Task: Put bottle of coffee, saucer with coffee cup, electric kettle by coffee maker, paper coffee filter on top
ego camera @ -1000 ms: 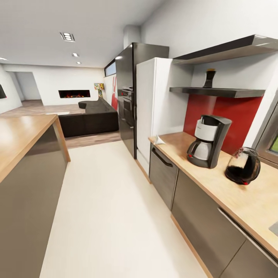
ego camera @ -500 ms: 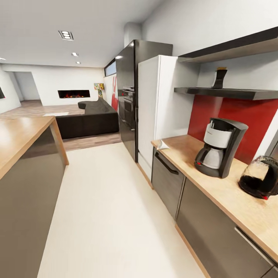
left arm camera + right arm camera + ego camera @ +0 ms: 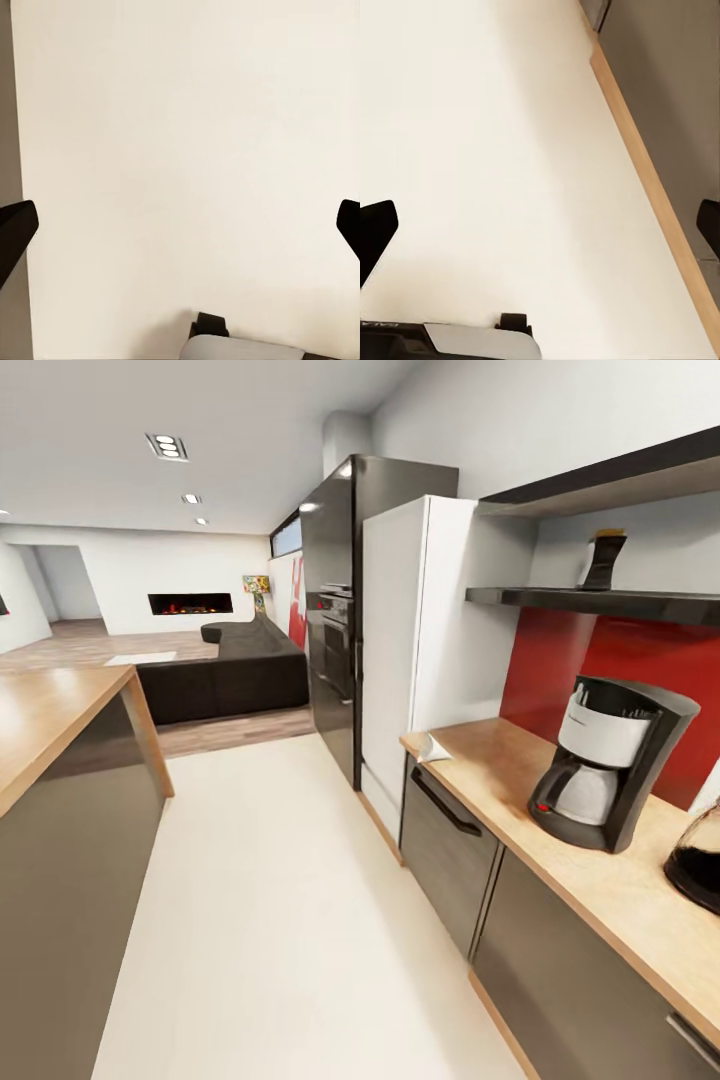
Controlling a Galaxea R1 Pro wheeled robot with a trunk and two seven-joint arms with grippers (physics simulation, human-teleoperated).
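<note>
Pale kitchen floor (image 3: 270, 920) fills the lower left, the coffee maker (image 3: 610, 760) sits on the counter (image 3: 590, 880) at right, the bottle (image 3: 604, 561) on the upper-right shelf (image 3: 600, 600); both grippers (image 3: 180, 225) (image 3: 540, 225) gape empty, and driving close risks clipping cabinets.

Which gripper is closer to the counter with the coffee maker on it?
Right, most likely. The counter with the coffee maker runs along the robot's right. The right gripper hangs over floor beside the cabinet base; the left gripper hangs over floor farther out.
</note>
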